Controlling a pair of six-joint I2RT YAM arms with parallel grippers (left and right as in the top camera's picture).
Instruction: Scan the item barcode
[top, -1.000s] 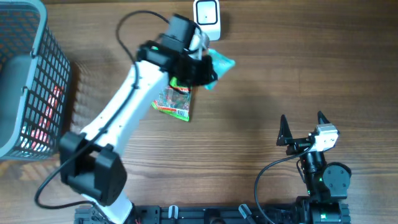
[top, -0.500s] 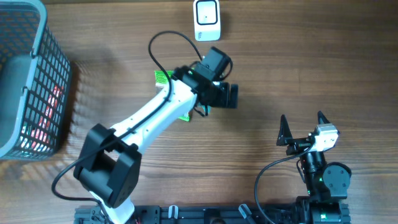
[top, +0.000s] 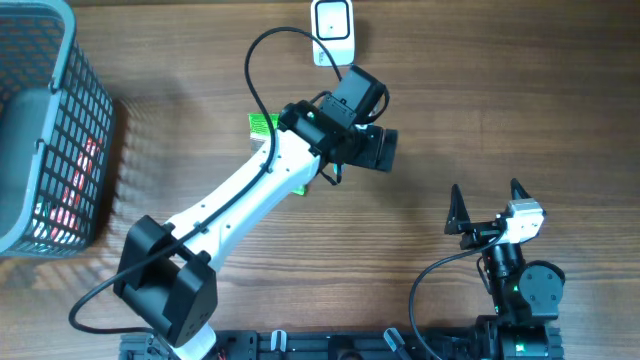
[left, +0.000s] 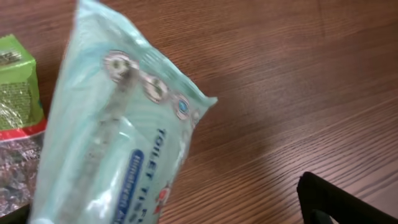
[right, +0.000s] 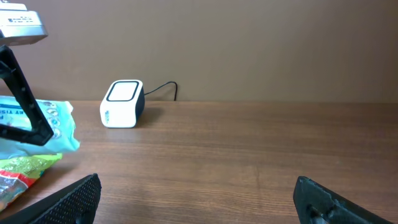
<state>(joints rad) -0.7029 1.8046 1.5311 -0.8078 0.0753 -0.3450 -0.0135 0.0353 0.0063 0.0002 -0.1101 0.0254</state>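
Grey basket (top: 92, 130) sat at left edge of desk (top: 450, 90). Green snack pkt (top: 263, 124) was mid-desk, partly under L arm. Teal wipes pack (left: 118, 137) was against it, w/ L gripper (top: 385, 150) over it, jaws wide apart, not clamping. Scanner (top: 332, 25) stood at far edge. R gripper (top: 486, 192) was near front-right corner, jaws apart, empty.

We see a pale teal soft pack (left: 118, 137), blue lettering reading "TOILET TIS…" along its front, lying aslant on the wooden table (right: 249, 155), its lower end resting over a green snack packet (left: 15, 87). The white barcode scanner (right: 122, 104), dark window on top, stands upright near the table's far edge, apart from the pack, its cable trailing behind.
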